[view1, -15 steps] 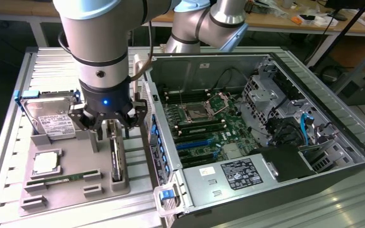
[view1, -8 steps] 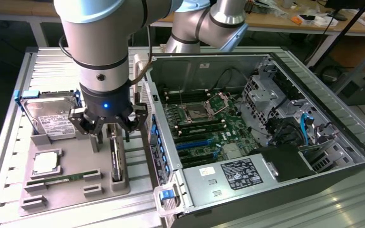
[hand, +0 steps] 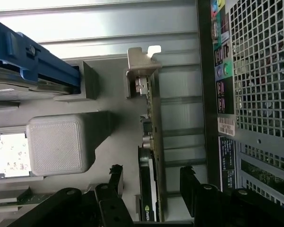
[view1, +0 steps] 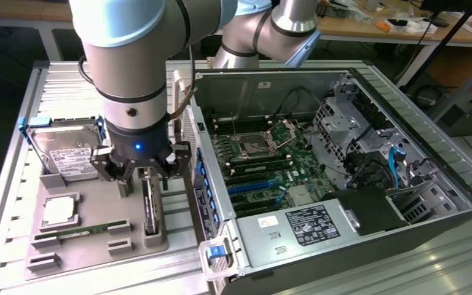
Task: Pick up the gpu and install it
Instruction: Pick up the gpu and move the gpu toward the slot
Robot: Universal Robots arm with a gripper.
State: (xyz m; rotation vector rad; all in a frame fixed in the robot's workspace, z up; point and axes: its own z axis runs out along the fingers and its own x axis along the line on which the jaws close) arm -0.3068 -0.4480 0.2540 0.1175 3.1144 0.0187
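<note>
Pincer (hand: pixel 152 177) released, straddling gpu (hand: pixel 154 123) standing on edge in grey tray (view1: pixel 105 212).

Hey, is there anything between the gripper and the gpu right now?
Nothing visible. The open gripper hangs directly over the gpu, which stands on edge in the gray tray, its jaws to either side of the card with bare gaps between. The hard drive sits apart, toward the exterior view's left.
</note>
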